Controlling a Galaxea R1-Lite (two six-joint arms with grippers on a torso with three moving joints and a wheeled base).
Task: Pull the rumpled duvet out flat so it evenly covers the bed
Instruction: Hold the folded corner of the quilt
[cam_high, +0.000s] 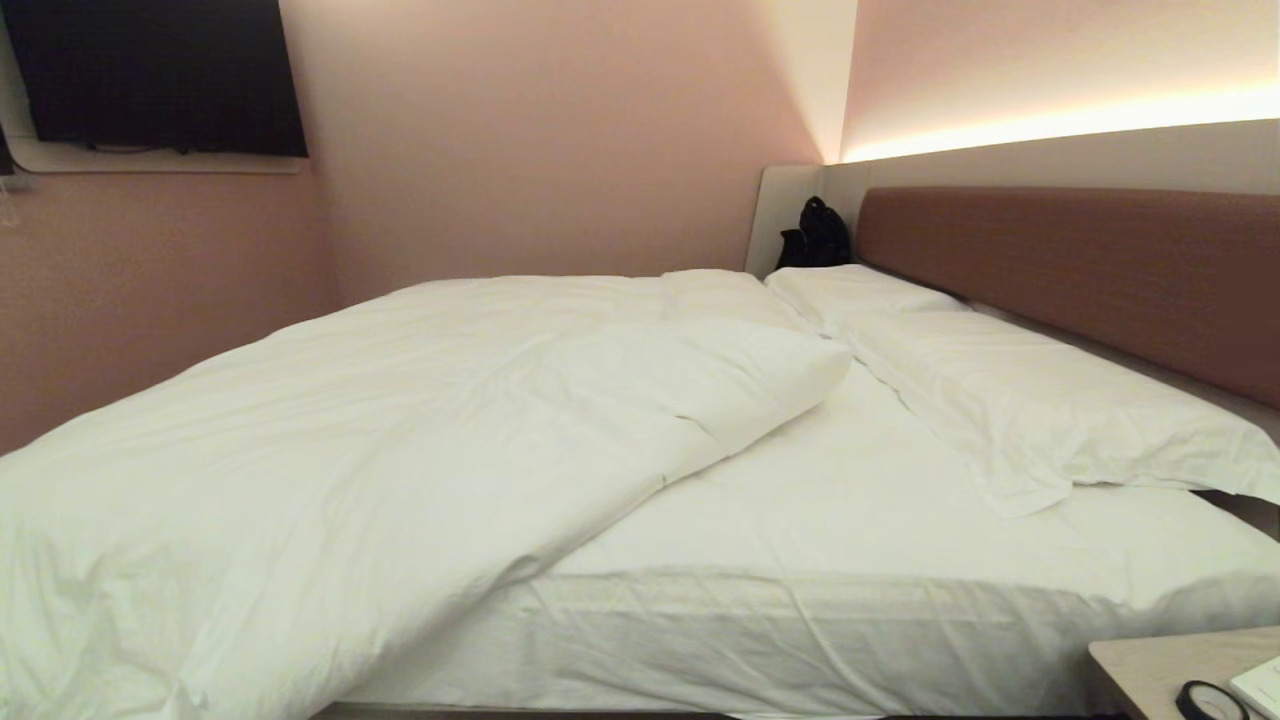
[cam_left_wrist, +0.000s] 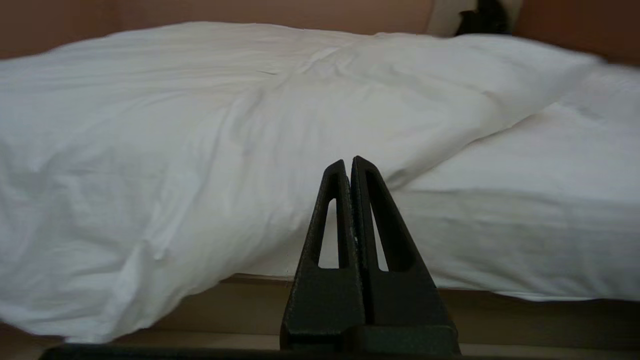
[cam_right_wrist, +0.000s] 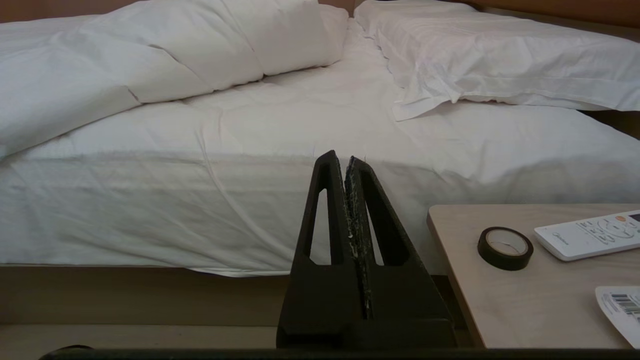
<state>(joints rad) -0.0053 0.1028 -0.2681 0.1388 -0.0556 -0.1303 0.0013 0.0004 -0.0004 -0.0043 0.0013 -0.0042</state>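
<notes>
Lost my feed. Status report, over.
Left gripper shut, right gripper shut, both empty. Duvet bunched, bed part bare. Side table near right gripper.

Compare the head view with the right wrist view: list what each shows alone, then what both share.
Only the head view: the dark screen on the wall, the black bag in the far corner and the lit strip above the headboard.
Only the right wrist view: the shut right gripper and a barcoded paper.
Both: the duvet, pillows, bare sheet, side table, tape roll and white remote.
</notes>
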